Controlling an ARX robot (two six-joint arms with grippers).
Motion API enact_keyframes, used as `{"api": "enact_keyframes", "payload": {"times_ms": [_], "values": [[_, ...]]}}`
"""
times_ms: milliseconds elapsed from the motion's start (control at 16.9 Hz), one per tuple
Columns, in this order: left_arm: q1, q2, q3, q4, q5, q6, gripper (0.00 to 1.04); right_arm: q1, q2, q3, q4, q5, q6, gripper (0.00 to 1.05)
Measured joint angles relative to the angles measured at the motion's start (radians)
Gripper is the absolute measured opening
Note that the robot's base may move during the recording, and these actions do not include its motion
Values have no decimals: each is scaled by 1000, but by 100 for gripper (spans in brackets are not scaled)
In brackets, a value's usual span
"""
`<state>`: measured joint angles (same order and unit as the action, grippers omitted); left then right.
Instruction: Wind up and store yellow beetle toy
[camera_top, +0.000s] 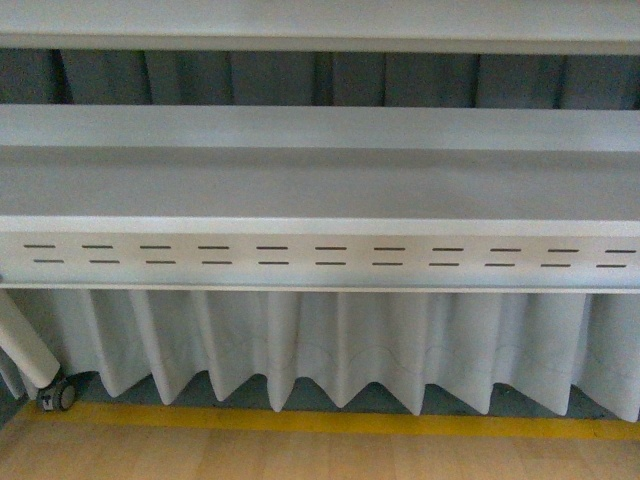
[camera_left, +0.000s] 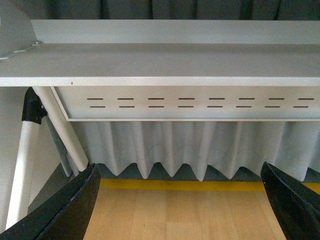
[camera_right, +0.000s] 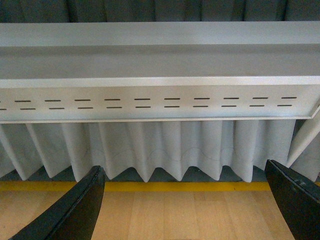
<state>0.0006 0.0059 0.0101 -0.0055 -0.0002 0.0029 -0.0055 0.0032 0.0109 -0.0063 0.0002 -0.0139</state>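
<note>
The yellow beetle toy is out of view in every frame, and so is any bin. My left gripper (camera_left: 180, 200) is open and empty; its two dark fingers stand far apart over the wooden floor (camera_left: 180, 215). My right gripper (camera_right: 185, 200) is open and empty too, its dark fingers wide apart above the same wood (camera_right: 180, 215). Neither arm shows in the front view.
A grey shelf unit (camera_top: 320, 185) with a slotted front panel (camera_top: 320, 255) stands on the floor ahead. A white pleated curtain (camera_top: 330, 345) hangs under it. A yellow strip (camera_top: 330, 422) edges the wood's far side. A white slanted leg (camera_left: 60, 125) and a castor (camera_top: 58, 395) stand at the left.
</note>
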Motion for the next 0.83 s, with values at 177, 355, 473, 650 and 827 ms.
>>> {"api": "enact_keyframes", "payload": {"times_ms": [177, 355, 473, 650, 827], "values": [[0, 0, 0, 2, 0, 0, 98, 0, 0, 0, 2, 0, 0, 98], [0, 0, 0, 2, 0, 0, 98, 0, 0, 0, 2, 0, 0, 98], [0, 0, 0, 2, 0, 0, 98, 0, 0, 0, 2, 0, 0, 98], [0, 0, 0, 2, 0, 0, 98, 0, 0, 0, 2, 0, 0, 98], [0, 0, 0, 2, 0, 0, 98, 0, 0, 0, 2, 0, 0, 98]]}}
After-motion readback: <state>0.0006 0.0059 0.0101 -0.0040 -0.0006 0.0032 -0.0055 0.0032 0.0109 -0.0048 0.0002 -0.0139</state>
